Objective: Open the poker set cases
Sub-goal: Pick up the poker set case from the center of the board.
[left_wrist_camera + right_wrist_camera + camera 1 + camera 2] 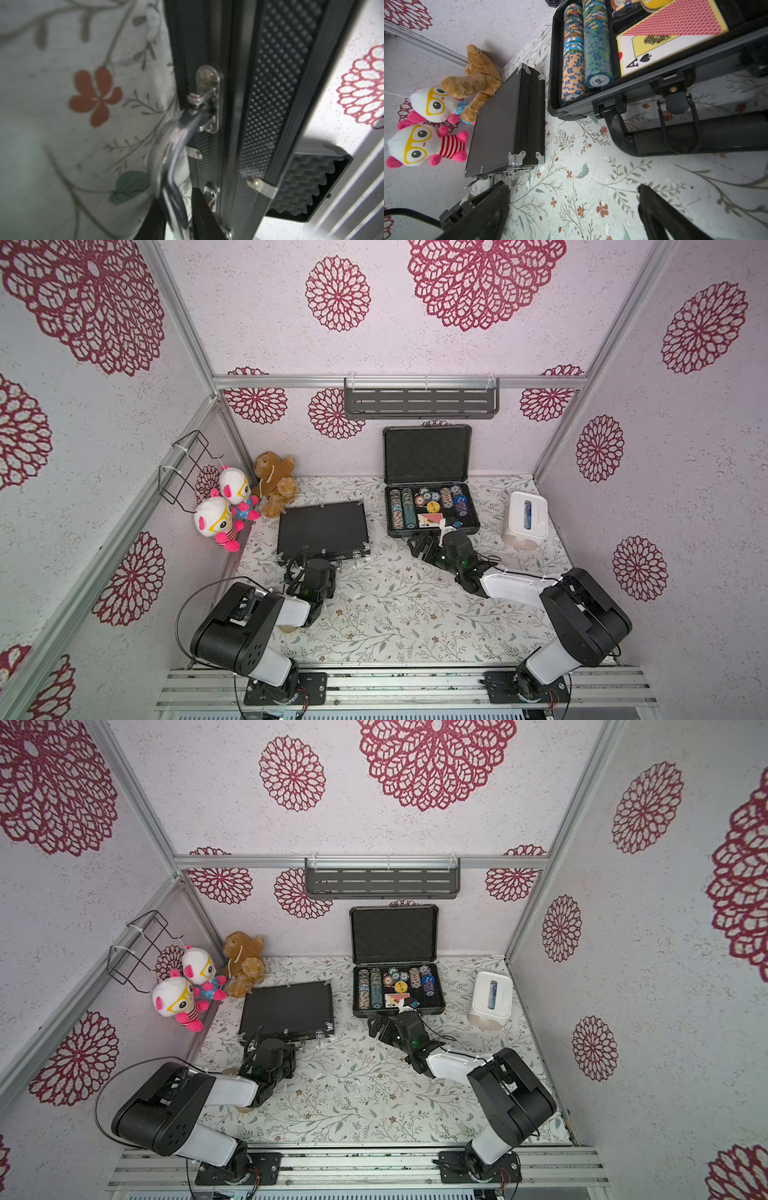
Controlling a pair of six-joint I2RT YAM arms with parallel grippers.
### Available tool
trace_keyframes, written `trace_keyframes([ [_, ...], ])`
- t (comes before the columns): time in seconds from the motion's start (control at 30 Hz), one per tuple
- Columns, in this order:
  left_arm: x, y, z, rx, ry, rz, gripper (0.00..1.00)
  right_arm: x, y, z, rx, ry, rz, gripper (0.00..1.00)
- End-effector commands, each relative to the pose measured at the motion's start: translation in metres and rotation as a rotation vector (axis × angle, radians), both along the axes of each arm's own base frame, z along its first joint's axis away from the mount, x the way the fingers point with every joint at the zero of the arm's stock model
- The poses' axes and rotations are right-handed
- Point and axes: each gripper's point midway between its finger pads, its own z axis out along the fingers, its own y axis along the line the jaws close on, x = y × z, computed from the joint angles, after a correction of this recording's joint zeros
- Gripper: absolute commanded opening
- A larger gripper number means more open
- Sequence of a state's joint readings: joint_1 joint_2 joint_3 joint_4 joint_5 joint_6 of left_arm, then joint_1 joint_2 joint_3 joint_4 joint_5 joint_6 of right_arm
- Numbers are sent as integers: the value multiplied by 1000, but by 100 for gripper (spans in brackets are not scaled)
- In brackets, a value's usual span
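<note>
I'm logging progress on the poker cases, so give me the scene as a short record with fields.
flat black case: closed, lying flat
thicker case: open, lid raised, chips and cards inside
left hand: shut on the silver handle of the flat case
right hand: open, empty, near the open case's front
left to do: open the flat black case
</note>
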State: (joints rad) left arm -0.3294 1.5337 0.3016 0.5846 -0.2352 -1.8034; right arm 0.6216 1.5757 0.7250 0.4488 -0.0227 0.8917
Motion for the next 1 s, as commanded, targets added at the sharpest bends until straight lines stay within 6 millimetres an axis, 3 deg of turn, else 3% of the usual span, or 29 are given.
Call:
trace_keyframes([
  [0.0,6,-2,7,-30,-35,28,15,4,2,20,59,-25,-15,99],
  [0.1,14,-8,18,-66,-68,25,0,4,16,18,71,5,25,99],
  [0.33,37,-28,48,-201,-105,26,0,-3,53,31,278,20,39,98],
  [0.5,46,-38,81,-279,-166,64,0,-9,74,25,466,50,-11,91],
  [0.8,42,-37,150,-281,-239,136,0,-3,105,22,665,90,-111,86],
  [0.97,38,-35,173,-269,-258,139,0,-2,121,22,710,92,-139,84],
])
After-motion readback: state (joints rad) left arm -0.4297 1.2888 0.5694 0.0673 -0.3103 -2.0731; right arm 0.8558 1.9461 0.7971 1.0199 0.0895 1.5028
